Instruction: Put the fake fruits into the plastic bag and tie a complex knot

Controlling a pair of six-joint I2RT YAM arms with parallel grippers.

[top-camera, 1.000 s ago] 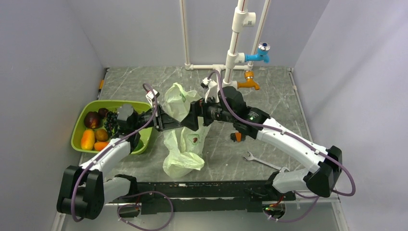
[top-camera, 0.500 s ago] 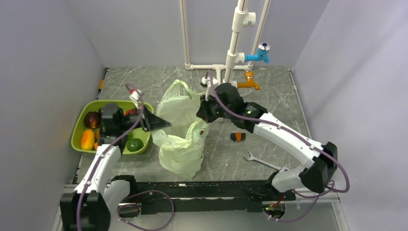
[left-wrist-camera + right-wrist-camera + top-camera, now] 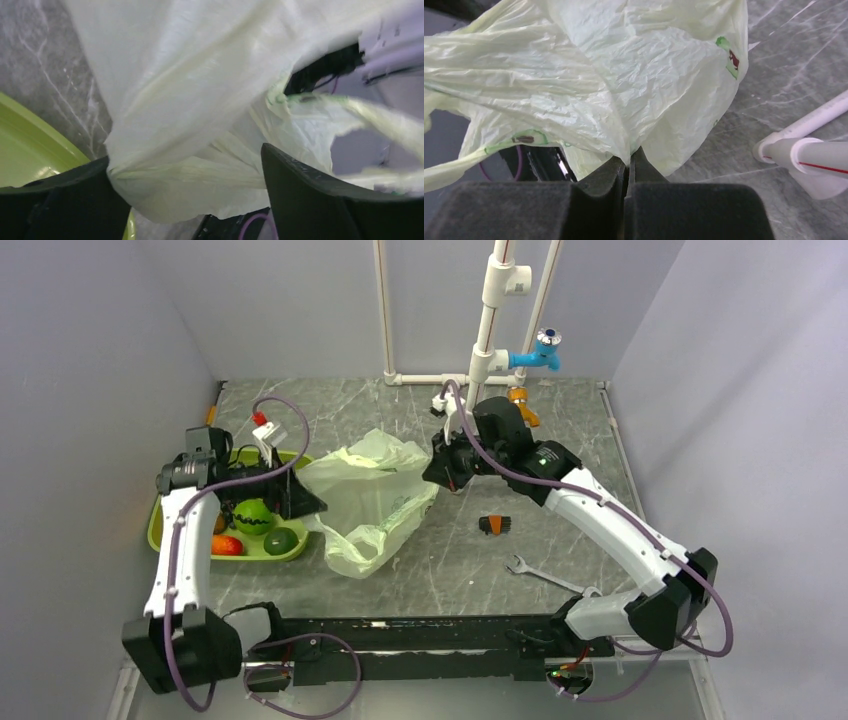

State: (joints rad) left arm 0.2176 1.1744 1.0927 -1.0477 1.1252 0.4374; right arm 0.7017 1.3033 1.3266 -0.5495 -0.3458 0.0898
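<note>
In the overhead view, the plastic bag [image 3: 372, 492] lies spread at the centre of the grey marbled table [image 3: 565, 539], stretched between my two arms. The left gripper [image 3: 305, 502] sits at the bag's left edge, just beside the lime-green tray [image 3: 157, 528] at the left of the frame. Four fake fruits [image 3: 253, 515] show in that tray: a bright green one, a dark green one, a red one and part of an orange one. The right gripper [image 3: 436, 476] meets the bag's upper right corner. Lower right of the bag, well apart from it, I see a wrench [image 3: 536, 573] on the table.

In the left wrist view, the left gripper [image 3: 185, 155] has its fingers [image 3: 310, 200] spread wide. The plastic bag [image 3: 200, 90] fills the gap between them, and its film bunches against the finger at the lower left. A strip of the tray [image 3: 30, 145] shows at the left edge.

In the right wrist view, the right gripper [image 3: 629, 167] has its fingers [image 3: 599, 182] pressed together at the bottom centre, pinching a fold of the plastic bag [image 3: 589, 75]. The bag fans out above them across most of the frame. A white pipe [image 3: 809, 125] crosses the right side over the table [image 3: 784, 55].
</note>
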